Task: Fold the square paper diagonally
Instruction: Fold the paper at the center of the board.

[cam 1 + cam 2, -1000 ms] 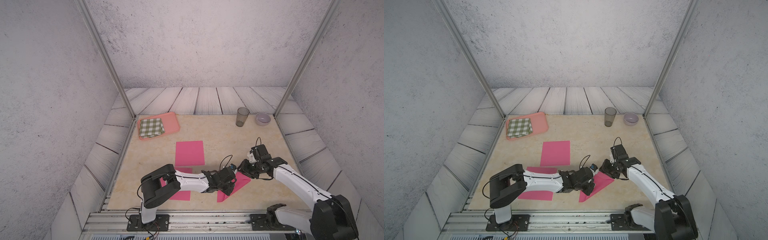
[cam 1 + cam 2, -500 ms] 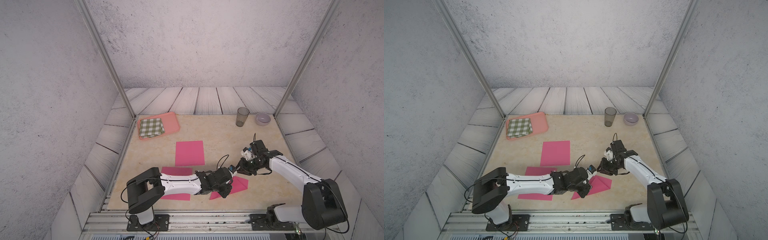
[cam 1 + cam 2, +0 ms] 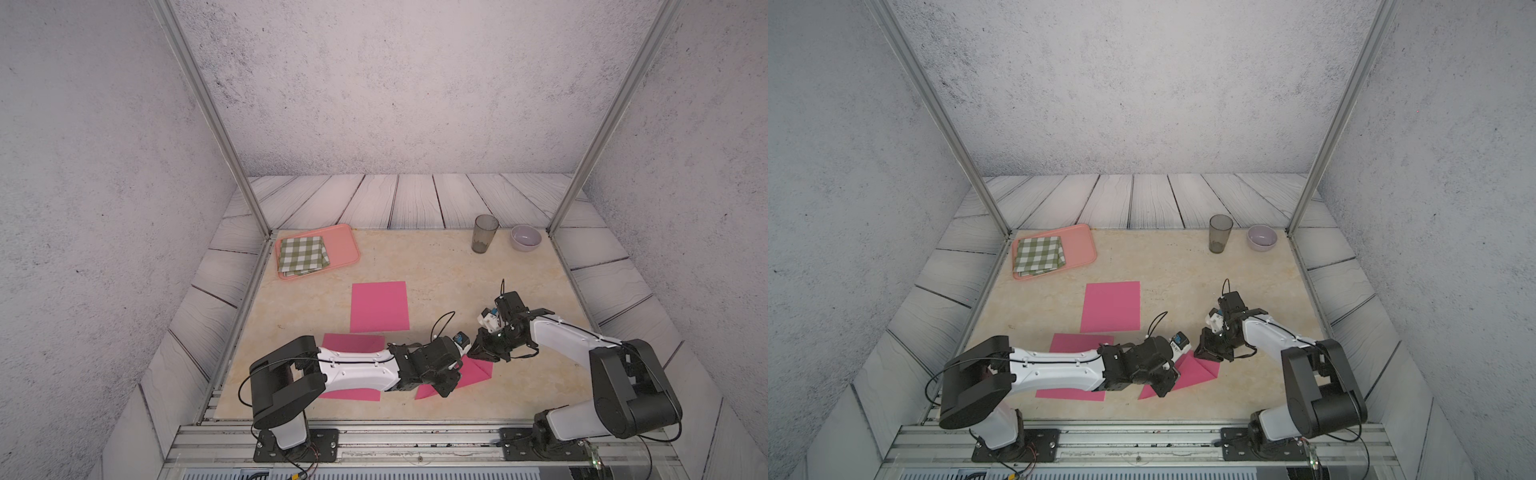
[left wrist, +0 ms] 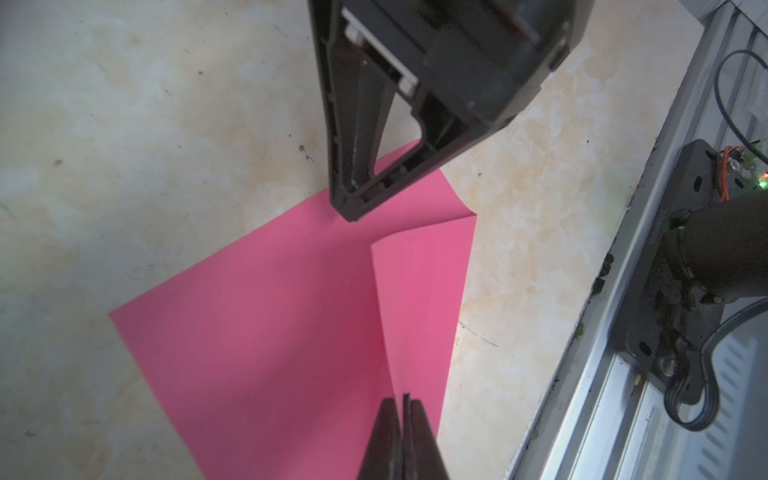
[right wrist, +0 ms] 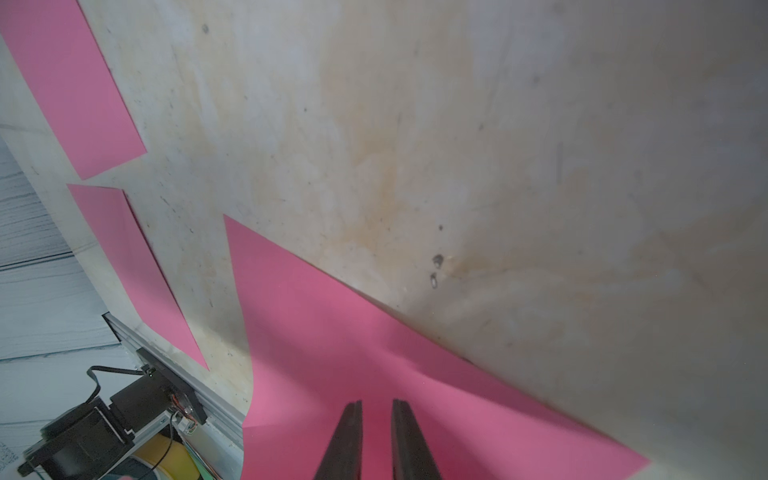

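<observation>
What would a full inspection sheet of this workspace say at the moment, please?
Surface: beige marbled tabletop, a few dark specks.
Job's things: pink paper near the front edge, one flap lifted.
Clutter: far pink sheet, near pink sheet partly under the left arm, tray holding a checked cloth, tumbler, bowl.
Grippers: left gripper shut on the flap; right gripper narrowly parted, tips at the paper.
Cables: wrist cable loops clear of the paper.
Surroundings: grey walls, metal posts.

Right gripper narrower over the paper
</observation>
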You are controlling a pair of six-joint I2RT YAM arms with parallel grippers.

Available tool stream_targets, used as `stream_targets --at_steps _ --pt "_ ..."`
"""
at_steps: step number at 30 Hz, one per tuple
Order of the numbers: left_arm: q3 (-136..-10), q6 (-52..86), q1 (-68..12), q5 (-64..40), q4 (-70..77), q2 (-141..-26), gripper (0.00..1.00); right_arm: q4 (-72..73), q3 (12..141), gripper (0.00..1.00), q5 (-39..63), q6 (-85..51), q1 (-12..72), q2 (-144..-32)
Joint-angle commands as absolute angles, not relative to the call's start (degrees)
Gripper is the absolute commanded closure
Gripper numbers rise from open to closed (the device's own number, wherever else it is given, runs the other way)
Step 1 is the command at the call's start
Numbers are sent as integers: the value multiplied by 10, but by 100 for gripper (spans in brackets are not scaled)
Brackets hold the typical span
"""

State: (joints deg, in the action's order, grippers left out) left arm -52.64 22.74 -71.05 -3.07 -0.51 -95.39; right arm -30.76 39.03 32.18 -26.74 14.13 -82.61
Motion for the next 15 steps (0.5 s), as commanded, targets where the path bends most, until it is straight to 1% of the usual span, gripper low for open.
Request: stream_targets --at_steps 1,11,15 --pt "-503 231 -711 -1 24 -929 100 -298 376 83 308 -264 142 -824" --pt "-458 254 -710 31 92 -907 100 -281 358 86 326 -285 142 -828" --pt "-453 246 -710 0 98 -898 100 -291 382 87 353 -282 142 -802"
